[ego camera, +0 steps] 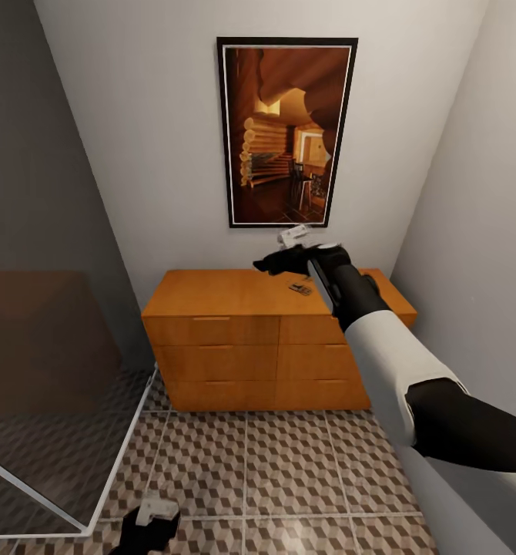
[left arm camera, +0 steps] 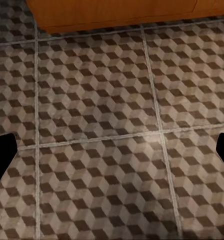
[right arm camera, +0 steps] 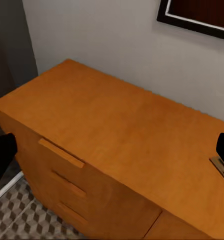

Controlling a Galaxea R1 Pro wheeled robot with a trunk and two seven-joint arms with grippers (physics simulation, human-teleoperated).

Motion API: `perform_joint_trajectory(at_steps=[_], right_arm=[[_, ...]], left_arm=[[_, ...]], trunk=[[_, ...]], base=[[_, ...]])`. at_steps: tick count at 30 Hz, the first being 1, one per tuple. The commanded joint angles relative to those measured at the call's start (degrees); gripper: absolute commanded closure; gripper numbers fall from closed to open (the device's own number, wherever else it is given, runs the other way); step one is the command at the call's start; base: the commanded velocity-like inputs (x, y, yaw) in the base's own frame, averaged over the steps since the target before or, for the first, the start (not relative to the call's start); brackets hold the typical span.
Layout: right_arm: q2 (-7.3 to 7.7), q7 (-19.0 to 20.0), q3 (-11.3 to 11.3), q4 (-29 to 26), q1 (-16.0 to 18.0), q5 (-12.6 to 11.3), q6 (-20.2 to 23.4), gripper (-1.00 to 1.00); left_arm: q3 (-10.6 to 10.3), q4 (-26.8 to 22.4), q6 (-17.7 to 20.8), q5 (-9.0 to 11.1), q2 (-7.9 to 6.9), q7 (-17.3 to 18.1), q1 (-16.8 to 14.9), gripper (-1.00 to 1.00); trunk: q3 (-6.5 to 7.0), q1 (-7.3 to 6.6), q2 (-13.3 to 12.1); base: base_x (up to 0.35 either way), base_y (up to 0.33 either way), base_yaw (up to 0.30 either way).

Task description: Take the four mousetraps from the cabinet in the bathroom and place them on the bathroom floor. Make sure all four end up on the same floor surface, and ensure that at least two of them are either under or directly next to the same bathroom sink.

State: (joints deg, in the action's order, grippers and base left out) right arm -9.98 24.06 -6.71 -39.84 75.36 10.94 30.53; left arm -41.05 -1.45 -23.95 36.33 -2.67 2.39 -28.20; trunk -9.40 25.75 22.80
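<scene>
The orange-brown cabinet (ego camera: 227, 297) stands against the back wall with its drawers closed. One small mousetrap (ego camera: 300, 289) lies on its top, right of the middle, and its corner also shows at the frame edge as the mousetrap (right arm camera: 221, 164). My right gripper (ego camera: 273, 264) hovers open above the cabinet top (right arm camera: 117, 130), just left of and above that trap, holding nothing. Its dark fingertips (right arm camera: 1, 155) are spread wide. My left gripper (ego camera: 146, 530) hangs low and open over the cube-patterned bathroom floor (left arm camera: 106, 135), in front of the cabinet base (left arm camera: 117, 12).
A framed picture (ego camera: 286, 131) hangs on the wall above the cabinet. A glass shower screen (ego camera: 58, 370) with a white frame closes off the left side. A plain wall (ego camera: 474, 231) runs close along the right. Open tiled floor (ego camera: 273, 470) lies before the cabinet.
</scene>
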Motion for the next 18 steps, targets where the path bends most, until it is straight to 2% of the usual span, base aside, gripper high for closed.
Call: perform_joint_trajectory(at_steps=[1, 2, 3, 5, 11, 12, 18], right_arm=[[-0.02, 2.0, -0.4, -0.1, 0.1, 1.4, 0.1, -1.0], [0.05, 3.4, -0.8, -0.1, 0.1, 2.1, 0.1, -1.0], [1.54, 7.7, -1.8, -0.2, 0.1, 4.1, -0.1, -1.0], [2.64, 10.3, -2.1, -0.2, 0.1, 5.0, -0.1, -1.0], [5.24, 15.0, -2.2, -0.4, 0.1, 5.6, -0.1, -1.0], [6.05, 16.4, -2.3, -0.8, 0.1, 5.8, 0.0, -1.0], [7.62, 19.2, -2.9, -3.5, 0.1, 5.9, 0.0, -1.0]], left_arm=[[-0.9, 0.1, -0.1, 0.4, 0.0, 0.6, -0.1, -1.0], [-1.3, 0.1, -0.1, 0.3, 0.0, 0.8, 0.0, -1.0], [-2.2, 0.2, -0.1, -0.1, -0.02, 1.4, 0.0, -1.0], [-2.6, 0.2, -0.1, -0.2, -0.02, 1.5, 0.0, -1.0], [-2.9, 0.3, -0.1, -0.3, -0.04, 1.7, 0.0, -1.0], [-2.9, 0.4, -0.1, -0.3, -0.05, 1.8, 0.0, -1.0], [-3.0, 0.5, -0.1, -0.3, -0.05, 1.8, 0.0, -1.0]], trunk=[[-0.12, 0.03, 0.1], [-0.12, 0.03, 0.1], [-0.12, 0.03, 0.1], [-0.12, 0.03, 0.1], [-0.12, 0.03, 0.1], [-0.12, 0.03, 0.1], [-0.12, 0.03, 0.1]], base=[[0.0, 0.0, 0.0], [0.0, 0.0, 0.0], [0.0, 0.0, 0.0], [0.0, 0.0, 0.0], [0.0, 0.0, 0.0], [0.0, 0.0, 0.0], [0.009, -0.015, 0.0]])
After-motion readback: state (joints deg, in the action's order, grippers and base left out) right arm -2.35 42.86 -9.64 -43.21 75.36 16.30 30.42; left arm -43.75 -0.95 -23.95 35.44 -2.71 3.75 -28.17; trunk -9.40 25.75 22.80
